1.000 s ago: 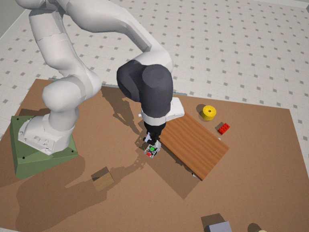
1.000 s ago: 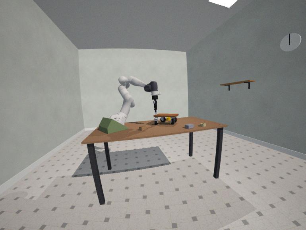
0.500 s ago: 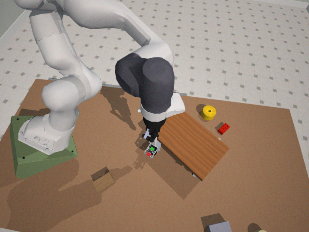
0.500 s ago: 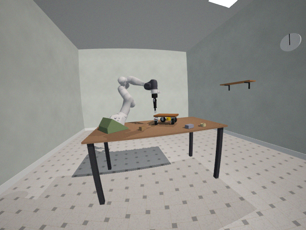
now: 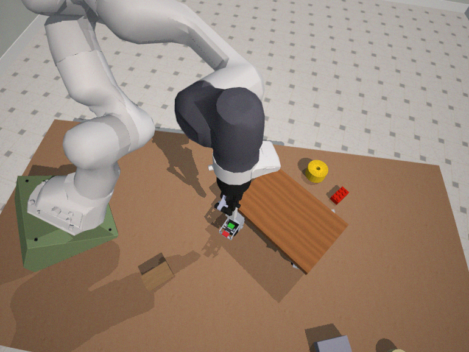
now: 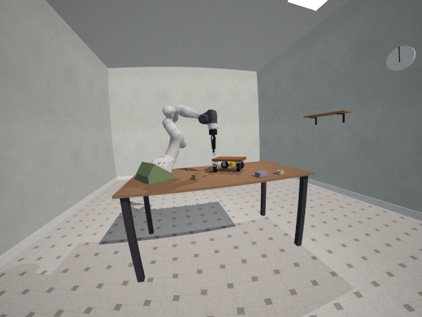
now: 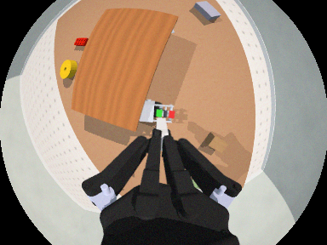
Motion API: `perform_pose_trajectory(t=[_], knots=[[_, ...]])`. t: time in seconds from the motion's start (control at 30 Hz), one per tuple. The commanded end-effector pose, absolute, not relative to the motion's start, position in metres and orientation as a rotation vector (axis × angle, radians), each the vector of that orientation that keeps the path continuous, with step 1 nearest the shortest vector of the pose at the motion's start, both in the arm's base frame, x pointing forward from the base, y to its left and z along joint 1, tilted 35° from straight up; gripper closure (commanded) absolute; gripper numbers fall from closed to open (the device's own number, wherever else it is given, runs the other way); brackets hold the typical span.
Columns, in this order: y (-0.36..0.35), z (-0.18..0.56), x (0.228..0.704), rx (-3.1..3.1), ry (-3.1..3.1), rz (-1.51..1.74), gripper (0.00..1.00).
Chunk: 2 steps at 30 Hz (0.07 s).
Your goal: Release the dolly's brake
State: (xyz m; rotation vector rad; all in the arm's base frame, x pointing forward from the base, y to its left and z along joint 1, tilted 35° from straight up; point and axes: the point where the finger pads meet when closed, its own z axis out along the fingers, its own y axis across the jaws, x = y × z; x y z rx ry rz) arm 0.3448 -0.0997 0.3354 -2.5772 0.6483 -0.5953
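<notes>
One closed, empty hand (image 5: 235, 214) above the dolly (image 5: 293, 217), brake pedal (image 5: 230, 228) directly beneath on the bench (image 5: 378, 265). Risk: off-centre descent onto the red end, or snagging the deck.

Table (image 5: 378, 265) w/ dolly (image 5: 291, 217), yellow spool (image 5: 317, 170), red brick (image 5: 339, 195), wood block (image 5: 157, 274).

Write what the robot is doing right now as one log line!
gripper: shut, empty, above pedal | pedal: green and red ends showing | dolly: on table
</notes>
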Motion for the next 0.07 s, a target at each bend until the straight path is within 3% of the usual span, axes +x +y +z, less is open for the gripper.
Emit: perform_pose_trajectory(t=[0.0, 0.03], knots=[[-0.1004, 0.3367, 0.3445, -2.576, 0.654, -0.596, 1.0], [-0.1004, 0.3367, 0.3445, -2.576, 0.654, -0.596, 1.0]])
